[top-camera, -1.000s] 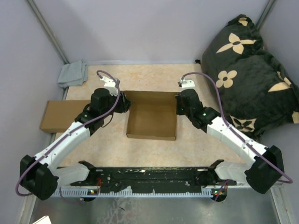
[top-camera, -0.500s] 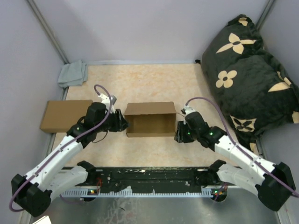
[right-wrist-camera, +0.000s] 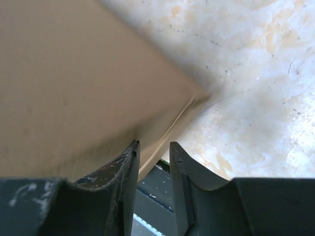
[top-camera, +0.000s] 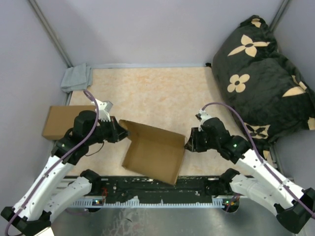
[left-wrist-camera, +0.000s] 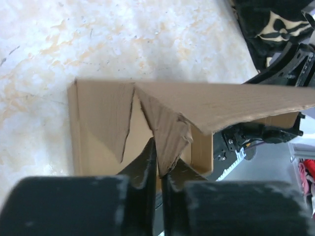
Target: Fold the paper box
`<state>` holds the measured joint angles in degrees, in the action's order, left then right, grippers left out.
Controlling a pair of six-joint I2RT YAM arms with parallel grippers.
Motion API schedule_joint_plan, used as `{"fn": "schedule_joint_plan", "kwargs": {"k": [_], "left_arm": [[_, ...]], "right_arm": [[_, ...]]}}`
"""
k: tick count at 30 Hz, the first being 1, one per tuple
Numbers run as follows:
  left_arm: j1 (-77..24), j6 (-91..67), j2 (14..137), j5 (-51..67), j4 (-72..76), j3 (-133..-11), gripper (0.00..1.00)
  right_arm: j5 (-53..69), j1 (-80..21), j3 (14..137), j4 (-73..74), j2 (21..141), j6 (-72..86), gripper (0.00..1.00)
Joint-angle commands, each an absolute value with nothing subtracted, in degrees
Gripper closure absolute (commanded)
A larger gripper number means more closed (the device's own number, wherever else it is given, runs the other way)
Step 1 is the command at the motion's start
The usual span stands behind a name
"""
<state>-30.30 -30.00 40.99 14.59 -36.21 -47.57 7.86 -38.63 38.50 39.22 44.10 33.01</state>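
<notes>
Flap-folding step: paper box (top-camera: 152, 152) flap pinched by left gripper (left-wrist-camera: 157, 164); right gripper (right-wrist-camera: 153, 160) slightly spread at edge; right hold needed next.

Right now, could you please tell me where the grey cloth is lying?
In the top view, the grey cloth lies crumpled at the far left corner of the table, just beyond the flat cardboard box that sits at the left edge.

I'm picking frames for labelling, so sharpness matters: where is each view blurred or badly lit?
Top external: sharp, evenly lit, only soft shadows around the paper box. Left wrist: box crisp, left gripper near the lens soft. Right wrist: box smeared and featureless, table behind it sharper.
</notes>
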Motion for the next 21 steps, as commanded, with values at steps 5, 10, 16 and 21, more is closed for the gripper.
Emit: {"fn": "schedule_joint_plan", "kwargs": {"k": [5,10,16,21], "left_arm": [[-30.61,-29.56,39.50,17.02,-39.20,-51.00,0.82],[-30.59,-30.50,38.00,16.24,-38.39,-47.07,0.91],[-30.61,-31.39,37.78,15.08,-36.11,-46.64,0.96],[-30.59,-32.45,39.72,14.12,-33.11,-45.95,0.97]], "right_arm": [[8.36,-39.20,44.97,41.92,42.08,31.31,0.67],[8.68,-39.19,44.13,40.76,42.52,31.80,0.66],[7.52,-39.20,45.08,39.97,43.40,31.40,0.66],[2.10,-39.20,48.37,37.79,47.02,30.79,0.65]]}}
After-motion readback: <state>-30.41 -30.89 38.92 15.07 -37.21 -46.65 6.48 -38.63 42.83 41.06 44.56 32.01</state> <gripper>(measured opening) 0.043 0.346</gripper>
